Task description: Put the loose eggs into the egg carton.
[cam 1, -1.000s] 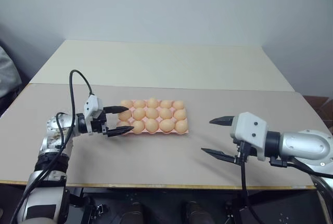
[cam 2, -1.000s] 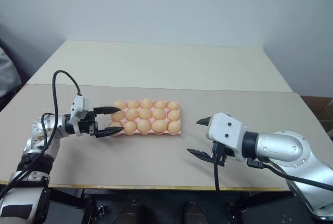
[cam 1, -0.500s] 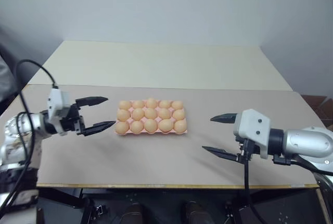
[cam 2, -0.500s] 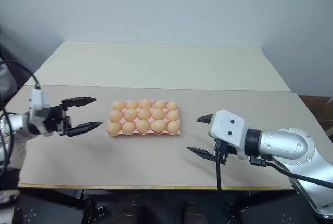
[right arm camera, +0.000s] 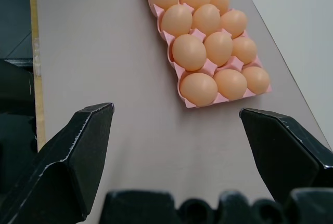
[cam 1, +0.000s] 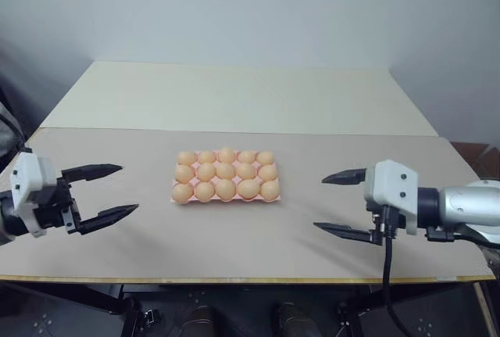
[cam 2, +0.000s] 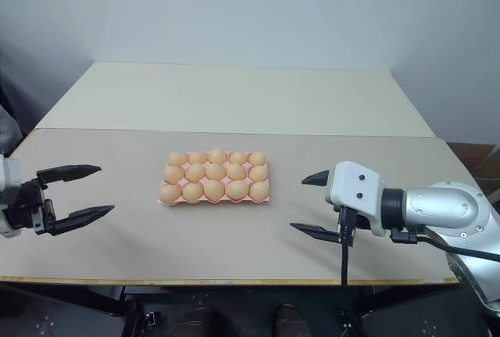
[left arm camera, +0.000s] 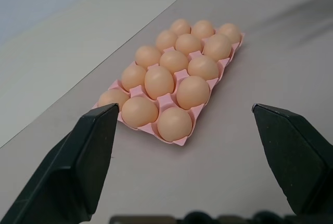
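Note:
The pink egg carton lies at the middle of the grey-brown table, and an orange-tan egg sits in every cup that I see. No loose eggs are left. My left gripper hangs open far to the carton's left, pointing toward it with nothing between its fingers. Off to the carton's right, my right gripper is open and empty too, aimed at the carton. In the left wrist view the carton lies ahead between the black fingers. The right wrist view shows the carton ahead as well.
The grey-brown table top has open surface on both sides of the carton and in front of it. A cream table adjoins it at the back. The front edge runs close under both grippers.
My left gripper has drawn back from the carton's left end, going left and up, still open. The right gripper has hardly moved. The carton and its eggs lie as before.

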### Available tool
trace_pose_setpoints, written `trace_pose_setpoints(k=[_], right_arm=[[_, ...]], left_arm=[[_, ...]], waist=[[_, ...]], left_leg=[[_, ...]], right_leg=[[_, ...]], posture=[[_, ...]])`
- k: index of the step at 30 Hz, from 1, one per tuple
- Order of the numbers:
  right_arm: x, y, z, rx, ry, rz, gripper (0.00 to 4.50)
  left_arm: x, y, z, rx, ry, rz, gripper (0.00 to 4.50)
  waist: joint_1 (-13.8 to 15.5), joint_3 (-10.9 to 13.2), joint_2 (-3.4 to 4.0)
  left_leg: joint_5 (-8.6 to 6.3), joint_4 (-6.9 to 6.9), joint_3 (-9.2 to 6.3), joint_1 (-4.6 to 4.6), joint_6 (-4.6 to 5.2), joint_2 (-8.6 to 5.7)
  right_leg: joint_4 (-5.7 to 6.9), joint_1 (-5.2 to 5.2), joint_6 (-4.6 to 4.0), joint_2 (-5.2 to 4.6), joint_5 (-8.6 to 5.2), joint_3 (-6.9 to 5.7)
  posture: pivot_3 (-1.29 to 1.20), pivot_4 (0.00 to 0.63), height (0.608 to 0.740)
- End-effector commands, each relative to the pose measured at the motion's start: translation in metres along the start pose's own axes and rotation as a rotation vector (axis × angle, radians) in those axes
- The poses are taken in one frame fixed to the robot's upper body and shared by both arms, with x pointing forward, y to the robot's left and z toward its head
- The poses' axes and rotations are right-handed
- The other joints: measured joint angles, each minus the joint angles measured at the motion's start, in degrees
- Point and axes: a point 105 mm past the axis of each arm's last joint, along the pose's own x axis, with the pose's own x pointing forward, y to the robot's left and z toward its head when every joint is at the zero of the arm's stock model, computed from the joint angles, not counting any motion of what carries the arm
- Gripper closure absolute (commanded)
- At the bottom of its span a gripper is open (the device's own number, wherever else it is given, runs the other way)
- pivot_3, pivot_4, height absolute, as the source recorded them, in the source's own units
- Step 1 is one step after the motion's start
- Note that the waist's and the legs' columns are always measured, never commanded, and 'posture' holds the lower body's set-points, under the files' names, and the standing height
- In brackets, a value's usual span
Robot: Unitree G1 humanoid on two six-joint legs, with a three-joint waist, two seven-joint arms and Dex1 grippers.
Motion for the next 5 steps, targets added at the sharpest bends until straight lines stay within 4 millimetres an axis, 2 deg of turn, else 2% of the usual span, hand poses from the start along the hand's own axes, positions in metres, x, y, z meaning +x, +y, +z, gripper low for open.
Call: trace_pose_setpoints(k=[1, 5], right_arm=[[-0.0064, -0.0068, 0.0036, -0.054, 0.004, 0.001, 0.00], [-0.0070, -0.0113, 0.0023, -0.060, 0.006, 0.008, 0.00]], left_arm=[[-0.0022, -0.0026, 0.0112, 0.017, -0.034, 0.050, 0.04], [-0.0022, -0.0064, 0.0046, -0.024, 0.017, 0.072, 0.04]], waist=[[0.01, 0.00, 0.00], [-0.01, 0.00, 0.00]], left_leg=[[0.00, 0.00, 0.01, 0.00, 0.00, 0.00], [0.00, 0.00, 0.01, 0.04, 0.00, 0.01]], right_leg=[[0.02, 0.00, 0.00, 0.00, 0.00, 0.00], [0.03, 0.00, -0.01, 0.02, 0.00, 0.00]], posture=[[0.00, 0.150, 0.740], [0.00, 0.150, 0.740]])
